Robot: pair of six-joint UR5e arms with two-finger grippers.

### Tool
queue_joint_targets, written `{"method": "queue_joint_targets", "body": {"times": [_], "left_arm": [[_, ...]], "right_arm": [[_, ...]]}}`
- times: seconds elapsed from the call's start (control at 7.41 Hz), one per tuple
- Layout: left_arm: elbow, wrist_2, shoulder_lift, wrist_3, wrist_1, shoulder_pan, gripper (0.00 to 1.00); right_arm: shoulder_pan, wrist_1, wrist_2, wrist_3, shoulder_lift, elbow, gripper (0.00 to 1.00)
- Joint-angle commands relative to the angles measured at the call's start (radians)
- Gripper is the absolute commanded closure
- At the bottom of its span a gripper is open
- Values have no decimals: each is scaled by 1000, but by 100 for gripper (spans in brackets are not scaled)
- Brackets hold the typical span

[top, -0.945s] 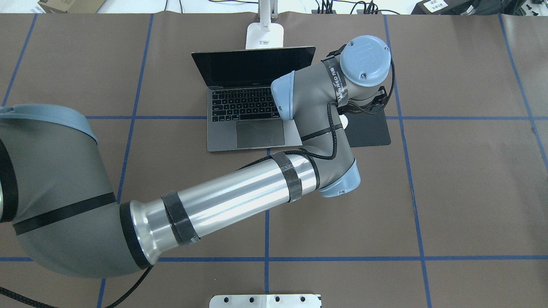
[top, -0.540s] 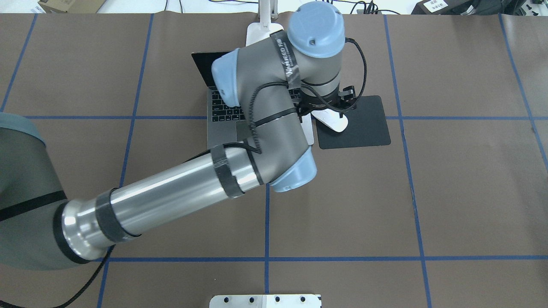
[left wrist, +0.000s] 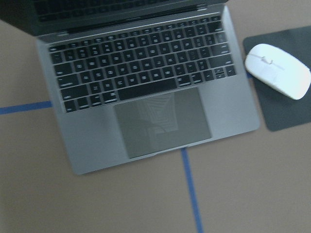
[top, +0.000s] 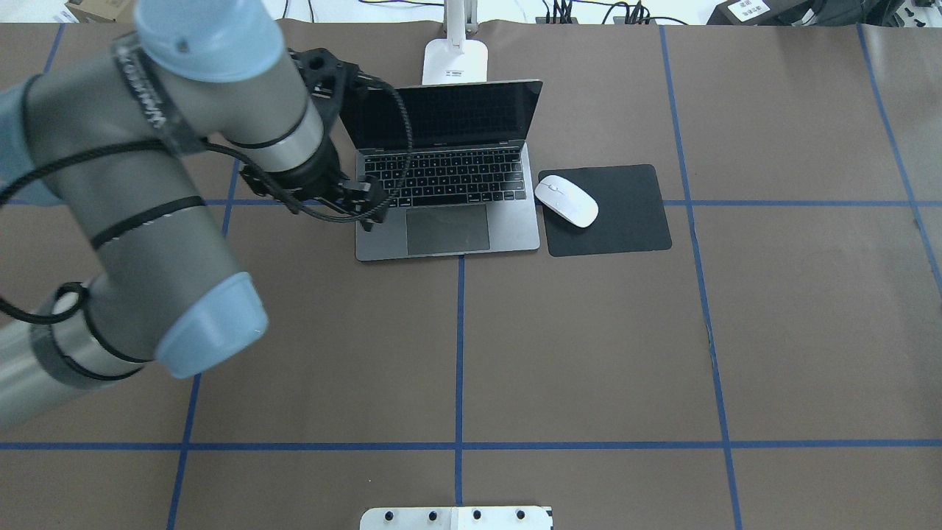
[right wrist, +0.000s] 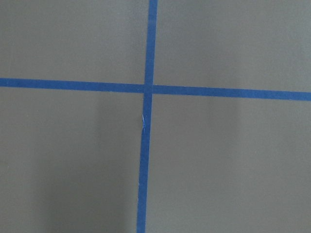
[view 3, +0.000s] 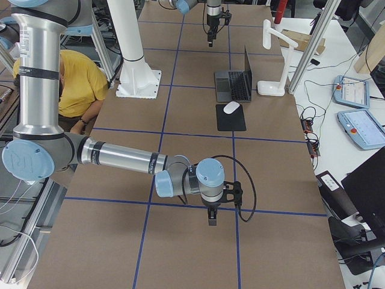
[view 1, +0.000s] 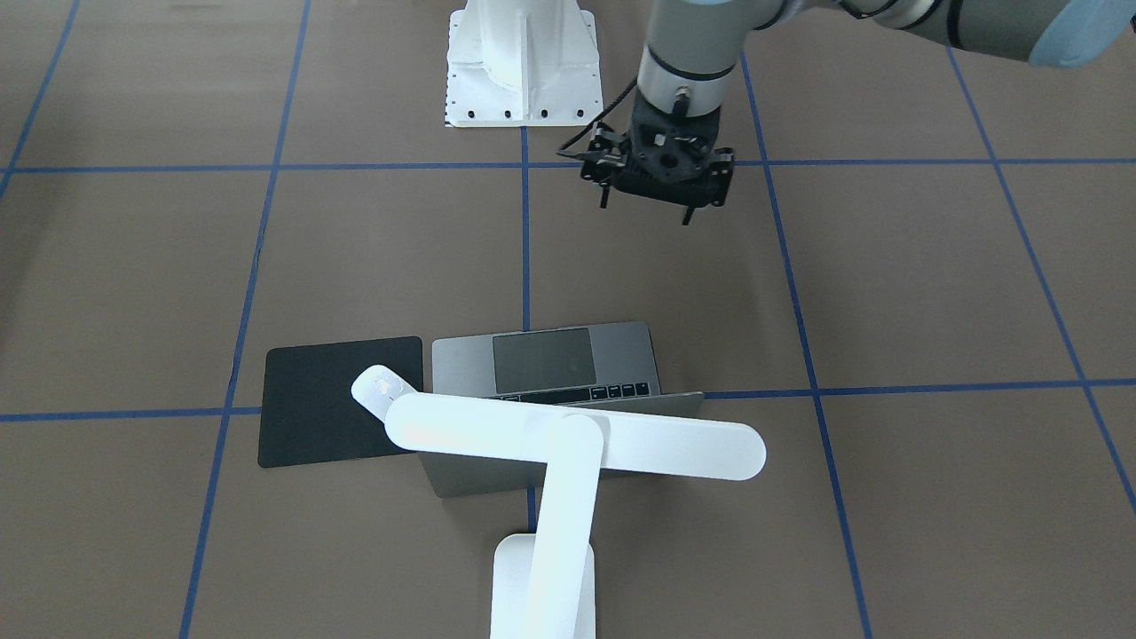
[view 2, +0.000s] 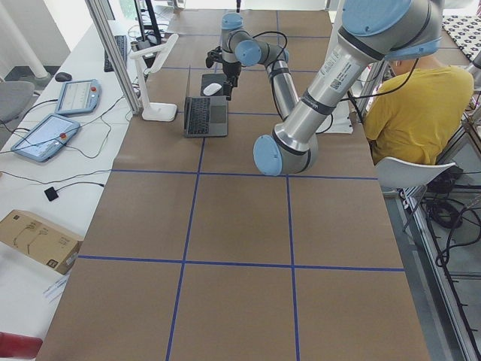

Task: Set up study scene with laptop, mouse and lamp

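The grey laptop (top: pixel 449 221) stands open in the middle of the table's far half, its screen dark. Right of it the white mouse (top: pixel 567 200) lies on a black mat (top: pixel 625 221), with nothing touching it. Behind the laptop stands the white lamp (top: pixel 455 60), its bar head (view 1: pixel 577 444) reaching over the screen. My left gripper (top: pixel 331 215) hangs above the table at the laptop's left edge, open and empty. The left wrist view looks down on the laptop (left wrist: pixel 160 121) and the mouse (left wrist: pixel 277 70). My right gripper (view 3: pixel 212 220) shows in full only in the exterior right view, over bare table; I cannot tell its state.
The white robot pedestal (view 1: pixel 522 62) is bolted at the table's near edge. Blue tape lines cross the brown table cover (top: pixel 589 353). A person in a yellow shirt (view 2: pixel 409 105) sits beside the table. Cables and boxes lie along the far edge.
My left arm has swung left, from over the mat, across the laptop, to its left side. The mouse stays on the mat and now shows in full.
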Motion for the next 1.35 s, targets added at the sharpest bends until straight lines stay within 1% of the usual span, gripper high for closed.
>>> {"method": "queue_joint_targets", "body": {"times": [0.0,0.13,0.27,0.4,0.54,0.67,0.81,0.94,1.08,1.21], "left_arm": [[-105,-97,236,399,79,-208,1],[-93,-158,340,620,79,-349,1],[-81,-195,422,765,82,-474,1],[-72,-196,523,885,73,-568,1],[-51,-171,623,909,70,-637,0],[-11,-168,640,909,55,-706,0],[-6,-172,666,910,50,-758,0],[-10,-195,724,917,-3,-795,1],[-7,-220,837,917,-158,-812,0],[2,-240,919,915,-285,-814,0]], "right_arm": [[35,-160,2,-18,8,88,0],[37,-279,-5,-18,19,169,0],[37,-316,-7,-18,16,202,0],[35,-316,-13,-18,19,201,0],[35,-316,-14,-19,21,198,0],[35,-314,-14,-19,18,198,0],[35,-313,-14,-19,16,199,0],[35,-311,-14,-19,12,198,0],[35,-311,-14,-19,10,198,0],[35,-310,-14,-19,7,198,0]]}}
